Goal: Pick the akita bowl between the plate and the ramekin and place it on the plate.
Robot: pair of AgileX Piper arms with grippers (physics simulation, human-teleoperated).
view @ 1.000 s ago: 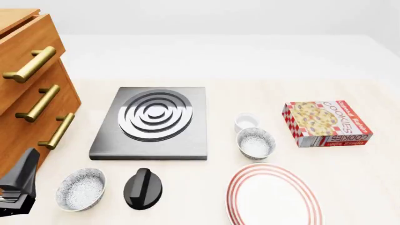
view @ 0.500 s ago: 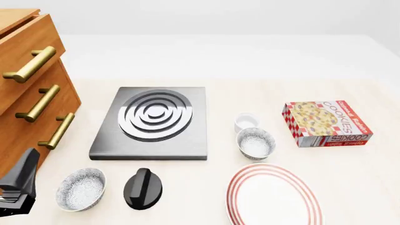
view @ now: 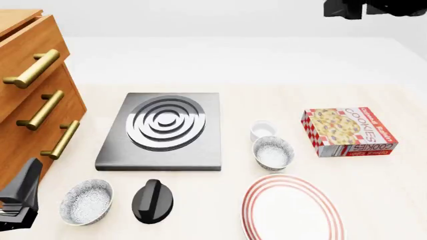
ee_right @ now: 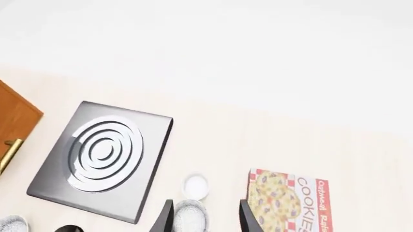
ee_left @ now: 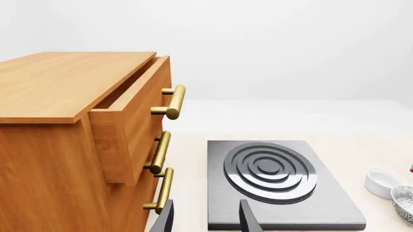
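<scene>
The akita bowl [view: 273, 152], white with fine speckles, stands upright between the small white ramekin [view: 263, 130] behind it and the red-ringed plate [view: 291, 210] in front. High above the table, my right gripper [ee_right: 205, 220] is open and empty. In its wrist view the akita bowl [ee_right: 191, 217] shows far below between the fingers, with the ramekin [ee_right: 195, 185] just beyond. A dark part of the right arm [view: 373, 7] shows at the front view's top right. My left gripper [ee_left: 206, 223] is open and empty by the cabinet, at the front left.
A second speckled bowl [view: 86, 201] and a black knob [view: 152, 200] sit at the front left. A grey burner plate [view: 162, 131] lies mid-table. A cookies box [view: 348, 131] stands right of the ramekin. A wooden drawer cabinet [view: 33, 100] fills the left side.
A dark part of the right arm has come into the front view at the top right. The left arm and all the objects stay where they were.
</scene>
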